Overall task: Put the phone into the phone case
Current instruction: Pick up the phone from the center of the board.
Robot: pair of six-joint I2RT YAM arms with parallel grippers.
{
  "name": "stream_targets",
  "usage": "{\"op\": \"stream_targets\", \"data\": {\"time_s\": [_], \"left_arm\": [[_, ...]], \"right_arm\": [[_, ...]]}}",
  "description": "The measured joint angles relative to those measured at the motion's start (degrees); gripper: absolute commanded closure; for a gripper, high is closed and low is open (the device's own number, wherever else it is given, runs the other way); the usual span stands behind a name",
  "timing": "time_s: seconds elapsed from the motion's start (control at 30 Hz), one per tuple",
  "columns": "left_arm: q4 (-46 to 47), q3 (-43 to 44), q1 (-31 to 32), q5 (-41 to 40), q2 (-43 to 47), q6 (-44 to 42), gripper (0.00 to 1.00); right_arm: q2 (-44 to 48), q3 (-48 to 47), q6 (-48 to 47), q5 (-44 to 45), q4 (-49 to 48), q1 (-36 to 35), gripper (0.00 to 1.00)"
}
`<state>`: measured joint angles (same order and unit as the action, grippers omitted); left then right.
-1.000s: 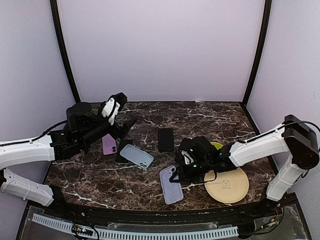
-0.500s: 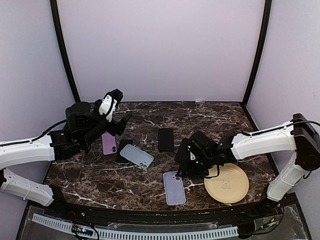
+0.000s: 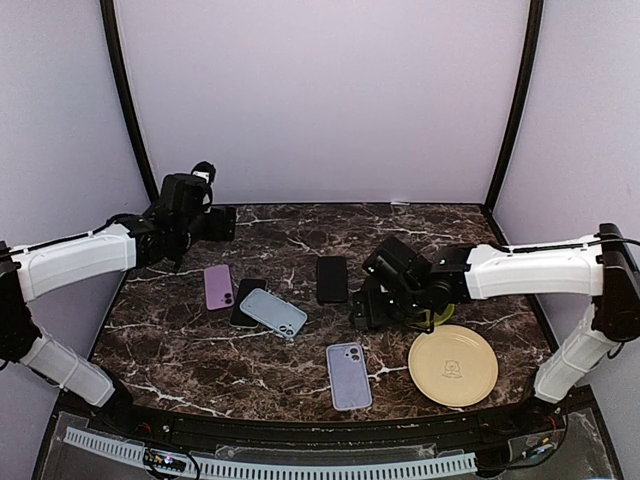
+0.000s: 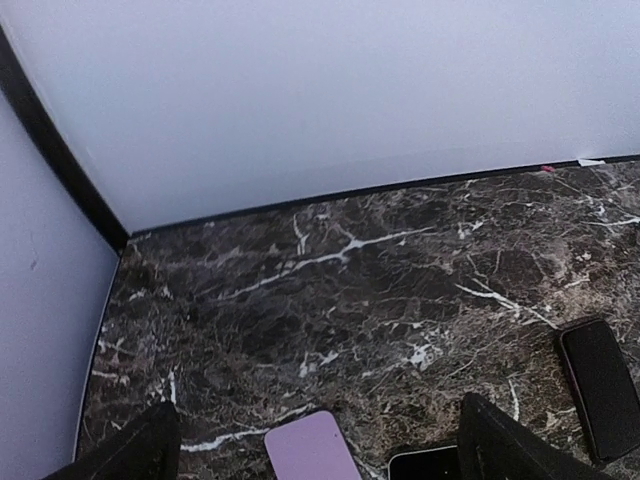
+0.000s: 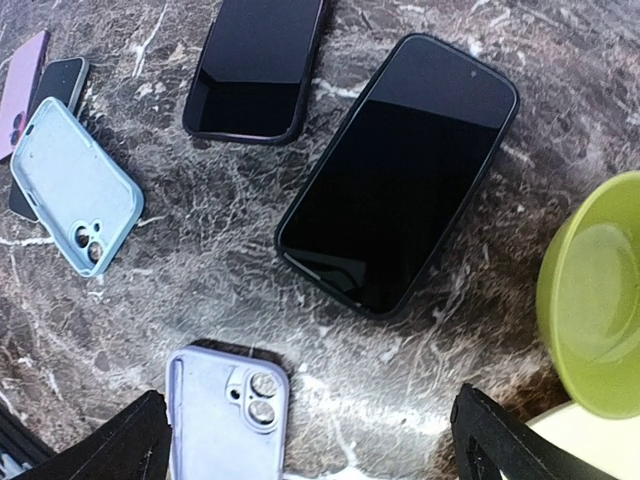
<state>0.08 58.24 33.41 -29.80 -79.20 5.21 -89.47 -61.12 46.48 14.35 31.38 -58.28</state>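
Note:
A lavender phone case point(image 3: 348, 375) point(image 5: 225, 418) lies open side up near the front of the marble table, free of both grippers. My right gripper point(image 3: 366, 310) point(image 5: 308, 400) hovers open just behind it, with nothing between its fingers. A large black phone point(image 5: 400, 170) lies face up under that gripper and is hidden by it in the top view. A second dark phone point(image 3: 332, 279) point(image 5: 258, 65) lies farther back. My left gripper point(image 3: 220, 222) point(image 4: 315, 420) is open and empty, high at the far left.
A light blue case point(image 3: 272, 312) point(image 5: 72, 185) rests partly on a small black phone point(image 3: 243, 298) point(image 4: 430, 465). A purple phone point(image 3: 218, 286) point(image 4: 308, 450) lies beside them. A green bowl point(image 5: 590, 305) and a yellow plate point(image 3: 453, 365) sit at the right.
My right gripper opened, let go of the lavender case and drew back from it; the case now lies flat. The left arm swung back toward the far left corner.

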Motion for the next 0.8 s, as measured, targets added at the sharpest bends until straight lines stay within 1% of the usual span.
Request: {"op": "stream_targets", "data": {"time_s": [0.1, 0.27, 0.33, 0.43, 0.57, 0.8], "left_arm": [[-4.8, 1.7, -2.4, 1.0, -2.7, 6.7, 0.01], [-13.1, 3.9, -6.7, 7.1, -11.6, 19.2, 0.01], [-15.4, 4.3, -8.3, 8.7, -15.0, 22.3, 0.01], [-17.6, 6.0, -9.8, 9.9, -19.7, 24.4, 0.01], [-18.4, 8.3, -10.2, 12.1, -24.4, 26.1, 0.01], [-18.3, 8.5, -11.7, 16.2, -28.6, 28.3, 0.01]], "right_arm": [[-1.1, -0.3, -1.3, 1.2, 0.0, 0.0, 0.01], [-2.8, -0.3, -3.2, 2.2, -0.2, 0.0, 0.02], [-3.0, -0.3, -3.8, 2.3, -0.2, 0.0, 0.01], [-3.0, -0.3, -4.3, 2.3, -0.9, 0.0, 0.02], [-3.0, -0.2, -4.6, 2.2, -2.1, 0.0, 0.01], [-3.0, 0.1, -4.9, 2.2, -2.7, 0.0, 0.01]]}}
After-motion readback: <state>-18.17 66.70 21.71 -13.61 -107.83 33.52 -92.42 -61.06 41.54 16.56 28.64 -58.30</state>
